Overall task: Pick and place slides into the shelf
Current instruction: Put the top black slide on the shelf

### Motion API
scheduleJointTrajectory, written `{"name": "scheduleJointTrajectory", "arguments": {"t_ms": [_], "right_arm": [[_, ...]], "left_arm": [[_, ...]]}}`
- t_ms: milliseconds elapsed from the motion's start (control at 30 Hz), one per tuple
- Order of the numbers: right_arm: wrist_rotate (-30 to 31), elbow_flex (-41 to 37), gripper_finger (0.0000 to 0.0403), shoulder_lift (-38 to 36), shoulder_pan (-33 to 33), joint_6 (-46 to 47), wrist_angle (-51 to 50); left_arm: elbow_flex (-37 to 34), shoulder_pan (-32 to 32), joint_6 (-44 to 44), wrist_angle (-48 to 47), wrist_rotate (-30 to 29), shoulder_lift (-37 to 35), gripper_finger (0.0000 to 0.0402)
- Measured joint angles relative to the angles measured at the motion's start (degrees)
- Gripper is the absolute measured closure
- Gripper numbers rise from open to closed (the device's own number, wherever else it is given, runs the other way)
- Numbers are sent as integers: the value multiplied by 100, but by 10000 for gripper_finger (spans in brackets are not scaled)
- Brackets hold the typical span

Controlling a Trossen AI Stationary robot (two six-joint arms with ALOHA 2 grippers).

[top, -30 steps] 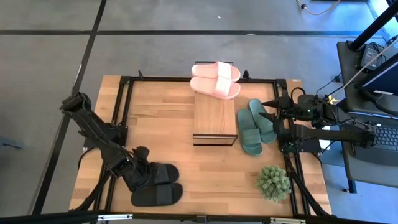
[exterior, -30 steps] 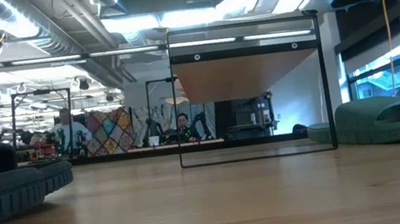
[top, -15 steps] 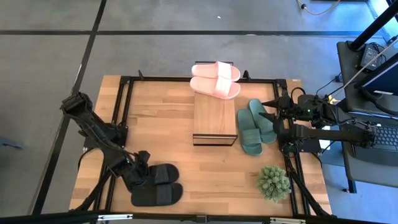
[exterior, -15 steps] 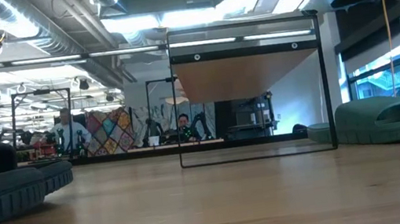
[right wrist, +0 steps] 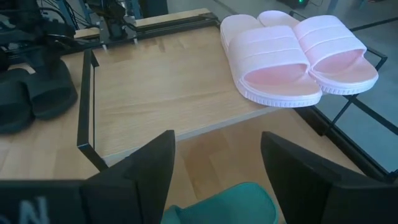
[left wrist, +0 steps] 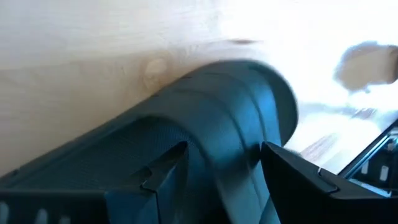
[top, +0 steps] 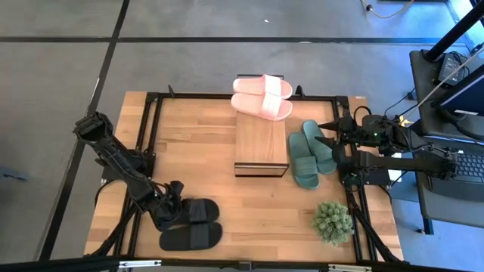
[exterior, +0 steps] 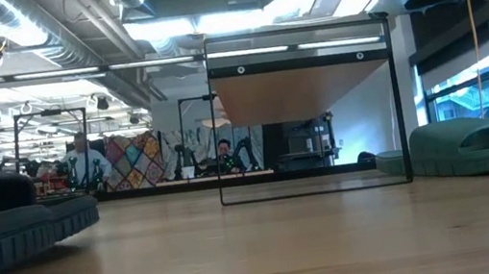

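Two black slides lie near the table's near-left corner, one farther (top: 197, 211) and one nearer (top: 189, 236). My left gripper (top: 168, 209) is open and low at the farther one's left end, its fingers on either side of the slide (left wrist: 217, 124); it also shows above that slide (exterior: 5, 226) in the low view. The pink slides (top: 262, 96) rest on the far end of the shelf's wood top (top: 261, 143), partly overhanging. The green slides (top: 310, 151) lie flat right of the shelf. My right gripper (top: 324, 132) waits open above them (right wrist: 217, 135). My left gripper has one finger (left wrist: 165, 168) on each side of the farther black slide's end (left wrist: 249, 106), coming down from above at a slant. Whether the fingers touch the foam I cannot tell. The slide lies flat on the table.
A small potted plant (top: 333, 221) stands near the table's near-right corner. A black metal frame (top: 151, 128) runs around the tabletop. Bare wood lies between the shelf and the black slides. People and equipment show in the room beyond the table.
My left gripper has come down, onto the end of the farther black slide; in the low view it drops into sight at the left. That slide has shifted slightly toward the table's right.
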Motion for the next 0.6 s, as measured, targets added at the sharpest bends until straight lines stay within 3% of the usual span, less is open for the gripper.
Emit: {"name": "scheduleJointTrajectory", "arguments": {"t_ms": [200, 500, 600], "right_arm": [[2, 0, 164, 0, 0, -4, 0], [2, 0, 164, -1, 0, -138, 0], [2, 0, 164, 0, 0, -149, 0]], "left_arm": [[-7, 129, 4, 68, -248, 0, 262], [-6, 136, 1, 96, -324, 2, 386], [-4, 134, 3, 102, -457, 2, 391]]}}
